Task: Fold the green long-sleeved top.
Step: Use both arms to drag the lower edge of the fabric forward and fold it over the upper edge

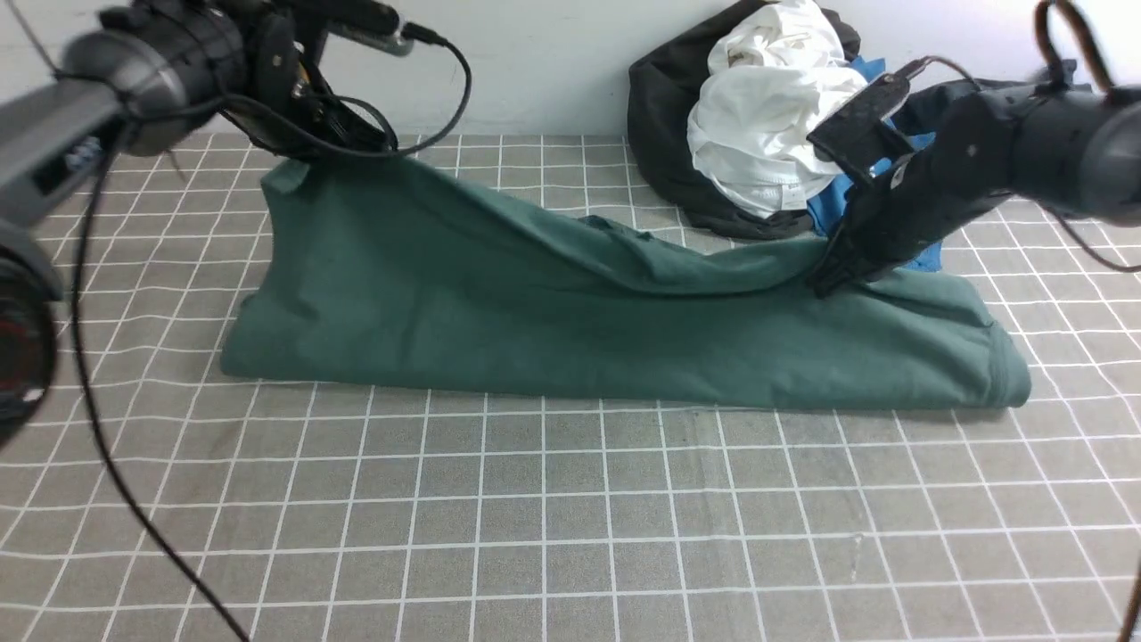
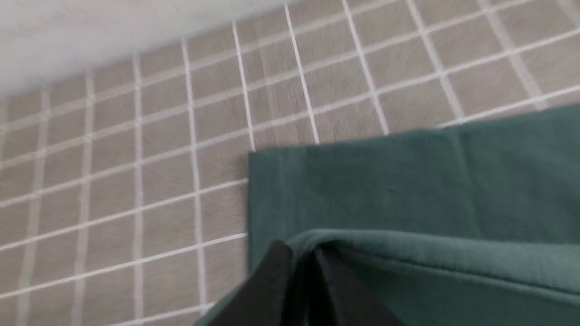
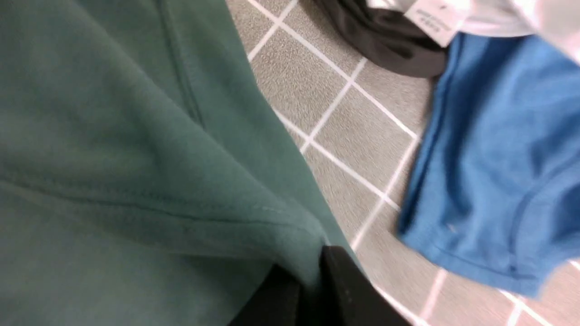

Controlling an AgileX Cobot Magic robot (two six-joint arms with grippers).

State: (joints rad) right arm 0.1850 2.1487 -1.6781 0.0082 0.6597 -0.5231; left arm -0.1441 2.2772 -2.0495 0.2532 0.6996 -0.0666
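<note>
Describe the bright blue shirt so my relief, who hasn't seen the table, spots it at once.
Find the clothes heap at the far right of the grey gridded table cover, behind the dark green long-sleeved top. The bright blue shirt pokes out at its front edge, beneath the white garment. It is the heap's only blue cloth; its neighbours are white and black.

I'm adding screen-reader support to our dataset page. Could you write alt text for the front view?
Two robot arms pinch a dark green top on a gridded table: the left end effector holds one corner raised, and the right end effector grips its edge beside a pile of clothes.
</note>
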